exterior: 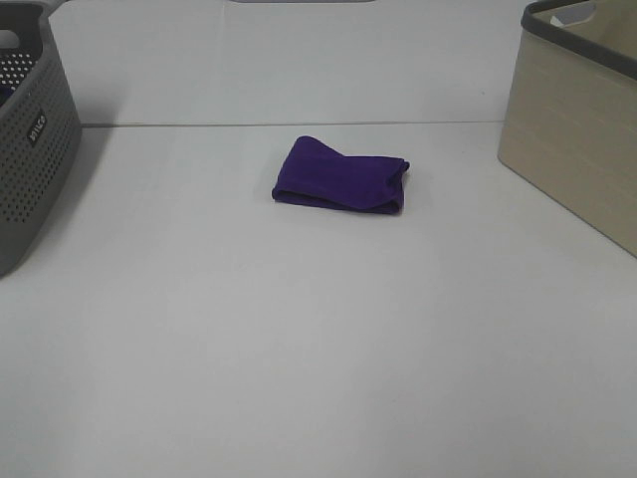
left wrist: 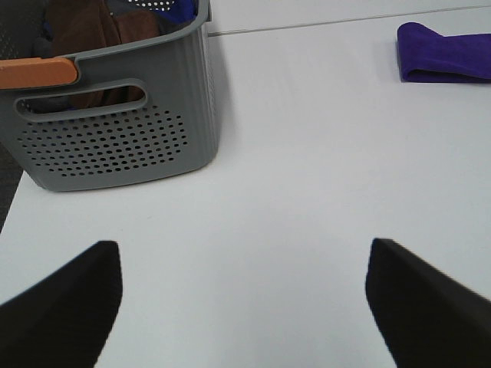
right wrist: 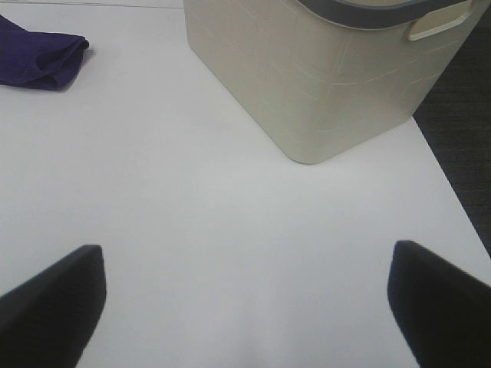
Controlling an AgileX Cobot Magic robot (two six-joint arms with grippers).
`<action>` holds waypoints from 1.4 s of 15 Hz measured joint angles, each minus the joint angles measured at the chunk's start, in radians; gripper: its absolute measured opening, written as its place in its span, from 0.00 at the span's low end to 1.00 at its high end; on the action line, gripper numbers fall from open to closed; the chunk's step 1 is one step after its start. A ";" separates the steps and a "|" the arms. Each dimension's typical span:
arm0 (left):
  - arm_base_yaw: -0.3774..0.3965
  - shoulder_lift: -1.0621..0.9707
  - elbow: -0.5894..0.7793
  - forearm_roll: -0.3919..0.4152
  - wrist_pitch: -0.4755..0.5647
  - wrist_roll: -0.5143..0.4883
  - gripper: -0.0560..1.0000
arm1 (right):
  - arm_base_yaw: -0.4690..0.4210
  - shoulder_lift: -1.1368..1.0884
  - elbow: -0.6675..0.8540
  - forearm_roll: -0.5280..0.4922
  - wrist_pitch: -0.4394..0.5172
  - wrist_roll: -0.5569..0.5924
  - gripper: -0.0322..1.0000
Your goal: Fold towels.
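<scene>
A: How is the left end effector [left wrist: 244, 307] seen?

B: Its two dark fingers are spread wide, with nothing between them but bare white desk [left wrist: 307, 192]. It is held over the desk, apart from everything.

A: And what is found beyond it?

B: A grey perforated basket [left wrist: 123, 130] is seen ahead and to one side, an orange handle [left wrist: 38, 73] at its rim, and brown and blue cloths [left wrist: 100, 23] piled inside. Farther off, on the opposite side, the purple towel [left wrist: 445, 52] is seen lying on the desk.

A: The right end effector [right wrist: 245, 307]?

B: It too is spread wide and nothing is gripped. Only desk is seen between its fingers.

A: What is placed around that one?

B: A beige basket [right wrist: 322, 77] with a grey rim is seen just ahead. The towel is found well apart from it, across the desk on the other side.

A: How is the towel laid?

B: It is folded into a compact bundle, roughly midway between the two baskets, touched by neither end effector. In the high view neither arm is shown.
</scene>
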 joint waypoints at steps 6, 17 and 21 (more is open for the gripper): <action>0.000 0.000 0.000 0.000 0.000 0.000 0.98 | 0.000 0.000 0.000 -0.001 0.000 0.001 0.98; 0.000 0.000 0.000 0.000 0.000 0.000 0.99 | 0.000 0.000 0.000 -0.007 0.000 0.001 0.98; 0.000 0.000 0.000 0.000 0.000 0.000 0.99 | 0.000 0.000 0.000 -0.007 0.000 0.001 0.98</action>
